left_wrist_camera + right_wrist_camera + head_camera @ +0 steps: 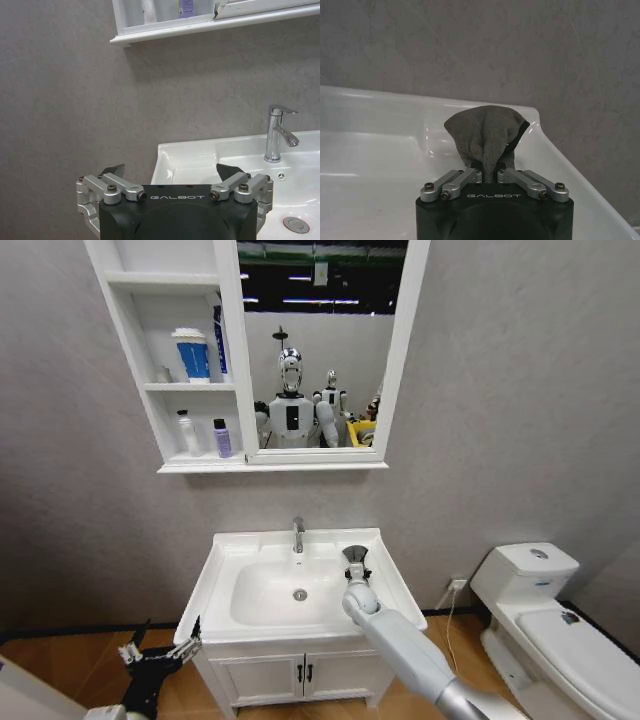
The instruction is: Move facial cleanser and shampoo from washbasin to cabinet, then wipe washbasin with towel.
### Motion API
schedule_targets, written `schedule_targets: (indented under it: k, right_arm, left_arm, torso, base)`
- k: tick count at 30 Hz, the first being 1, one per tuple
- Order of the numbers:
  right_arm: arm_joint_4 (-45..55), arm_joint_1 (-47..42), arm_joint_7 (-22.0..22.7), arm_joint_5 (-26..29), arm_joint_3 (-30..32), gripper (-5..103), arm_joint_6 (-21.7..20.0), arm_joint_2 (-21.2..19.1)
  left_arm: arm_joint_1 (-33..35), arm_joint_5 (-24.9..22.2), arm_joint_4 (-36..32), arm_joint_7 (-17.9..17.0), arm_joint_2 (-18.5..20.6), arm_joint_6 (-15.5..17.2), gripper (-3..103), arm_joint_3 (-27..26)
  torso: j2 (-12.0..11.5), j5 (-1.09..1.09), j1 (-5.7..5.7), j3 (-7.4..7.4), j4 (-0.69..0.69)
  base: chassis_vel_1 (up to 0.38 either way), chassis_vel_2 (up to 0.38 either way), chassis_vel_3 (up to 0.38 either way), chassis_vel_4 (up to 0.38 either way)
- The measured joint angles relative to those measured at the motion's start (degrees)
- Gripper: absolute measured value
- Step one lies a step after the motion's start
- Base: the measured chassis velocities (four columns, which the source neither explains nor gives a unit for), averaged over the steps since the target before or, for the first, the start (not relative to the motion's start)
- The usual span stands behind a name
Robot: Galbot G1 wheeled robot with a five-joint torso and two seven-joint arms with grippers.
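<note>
- Left gripper (160,652): parked low beside the front-left corner of the white rectangular ceramic washbasin (225,570); jaws spread wide, nothing between them.
- Right gripper (356,568): extended over the flat right deck of the washbasin, just right of the oval bowl; jaws narrow and clamped on the small dark grey towel (486,134).
- Towel: bunched into a standing fold; its long axis runs out from the fingers toward the grey back wall, with the free end pointing away from the wrist.
- Step in hand, as judged: wiping. Press the free end flat on the ceramic, keep the clamp firm, and sweep in overlapping passes clear of the chrome faucet (298,534).
- White wall cabinet (150,390) with shelves beside a mirror: bottles stand on the shelves; the basin deck carries none.
</note>
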Motion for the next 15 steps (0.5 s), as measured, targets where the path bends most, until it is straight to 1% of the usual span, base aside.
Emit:
schedule_targets:
  k: [1,2,3,4,5,6,7,9,10,11,13,15]
  right_arm:
    - [-0.26,-0.06,-2.71,-1.01,1.09,14,2.15,-0.66]
    - [-0.26,-0.06,-2.71,-1.01,1.09,14,2.15,-0.66]
    - [-0.57,-0.09,-5.53,-1.33,1.97,19,3.88,-1.43]
    - [-0.78,-0.14,-8.12,-1.25,2.71,21,5.2,-2.39]
    - [-0.8,-0.34,-12.08,-0.41,3.88,27,6.15,-4.22]
    - [-0.8,-0.34,-12.08,-0.41,3.88,27,6.15,-4.22]
    - [-0.81,-0.49,-14.65,0.42,4.53,27,6.51,-5.5]
    - [-0.36,-0.94,-21.04,3.19,5.57,38,6.67,-8.64]
    - [-0.36,-0.94,-21.04,3.19,5.57,38,6.67,-8.64]
    - [0.14,-1.21,-23.58,4.9,5.91,44,6.45,-10.01]
    - [1.15,-1.97,-26.49,7.49,6.54,54,5.23,-11.7]
    - [1.31,-2.22,-27.13,7.74,6.7,54,4.9,-12.01]
  left_arm:
    - [0.0,0.0,0.0,0.0,0.0,0.0,100,0.0]
    - [0.0,0.0,0.0,0.0,0.0,0.0,100,0.0]
    - [0.0,0.0,0.0,0.0,0.0,0.0,100,0.0]
    - [0.0,0.0,0.0,0.0,0.0,0.0,100,0.0]
    - [0.0,0.0,0.0,0.0,0.0,0.0,100,0.0]
    - [0.0,0.0,0.0,0.0,0.0,0.0,100,0.0]
    - [0.0,0.0,0.0,0.0,0.0,0.0,100,0.0]
    - [0.0,0.0,0.0,0.0,0.0,0.0,100,0.0]
    - [0.0,0.0,0.0,0.0,0.0,0.0,100,0.0]
    - [0.0,0.0,0.0,0.0,0.0,0.0,100,0.0]
    - [0.0,0.0,0.0,0.0,0.0,0.0,100,0.0]
    - [0.0,0.0,0.0,0.0,0.0,0.0,100,0.0]
  torso:
    - [0.0,0.0,0.0,0.0,0.0]
    - [0.0,0.0,0.0,0.0,0.0]
    - [0.0,0.01,0.0,0.0,0.0]
    - [0.0,0.01,0.0,0.0,0.0]
    - [0.0,0.01,0.0,0.0,0.0]
    - [0.0,0.01,0.0,0.0,0.0]
    - [0.0,0.01,0.0,0.0,-0.01]
    - [0.0,0.01,0.0,0.0,-0.02]
    - [0.0,0.01,0.0,0.0,-0.02]
    - [0.0,0.0,0.0,0.0,-0.02]
    - [0.0,0.01,0.0,0.0,-0.01]
    - [0.0,0.01,0.0,0.0,-0.01]
  base:
    - [0.0,0.0,0.0,0.0]
    - [0.0,0.0,0.0,0.0]
    - [0.0,0.0,0.0,0.0]
    - [0.0,0.0,0.0,0.0]
    - [0.0,0.0,0.0,0.0]
    - [0.0,0.0,0.0,0.0]
    - [0.0,0.0,0.0,0.0]
    - [0.0,0.0,0.0,0.0]
    - [0.0,0.0,0.0,0.0]
    - [0.0,0.0,0.0,0.0]
    - [0.0,0.0,0.0,0.0]
    - [0.0,0.0,0.0,0.0]
